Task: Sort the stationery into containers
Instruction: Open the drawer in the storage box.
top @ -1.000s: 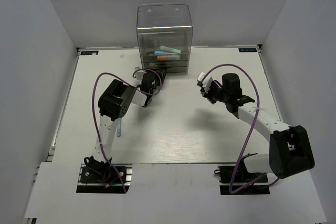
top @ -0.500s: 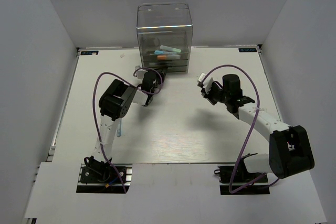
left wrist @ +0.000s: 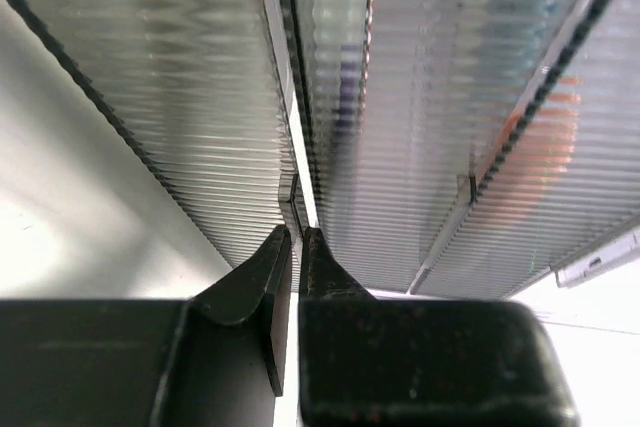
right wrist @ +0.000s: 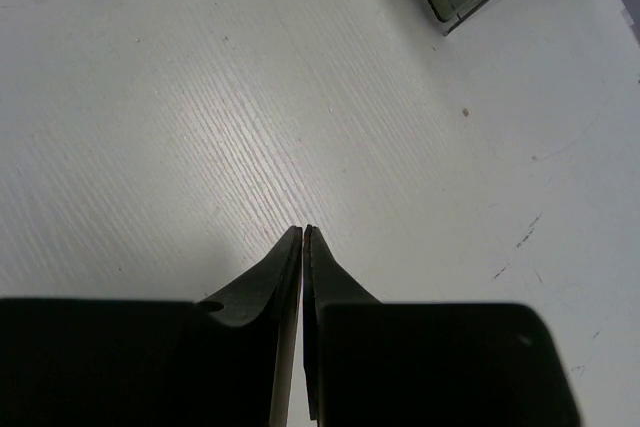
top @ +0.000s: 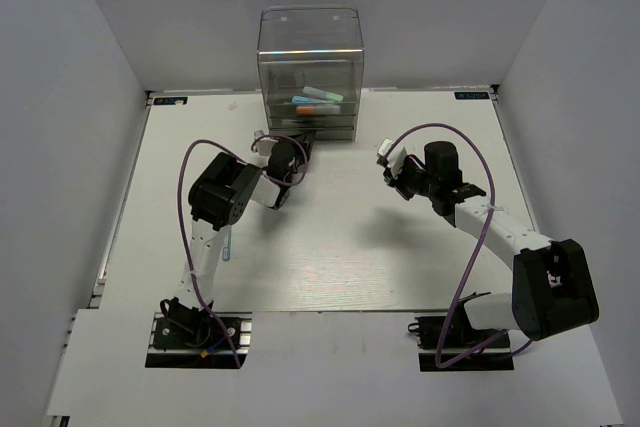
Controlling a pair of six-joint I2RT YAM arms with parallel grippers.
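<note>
From above, the clear drawer cabinet (top: 310, 57) stands at the counter's (top: 340, 247) far edge, blue and orange pens (top: 318, 97) inside. Wrist views add detail: left hand (left wrist: 296, 235) pinched shut against ribbed drawer fronts, right hand (right wrist: 302, 232) closed above white counter.

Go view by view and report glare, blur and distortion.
Top external: soft, even light, a faint rainbow glare on the cabinet and its clear top, mild shadow beneath the right arm. Left wrist: ribbed drawer fronts smear what lies behind into orange and purple streaks; the left gripper is a dark mass. Right wrist: table grain sharp, right gripper silhouetted black.
</note>
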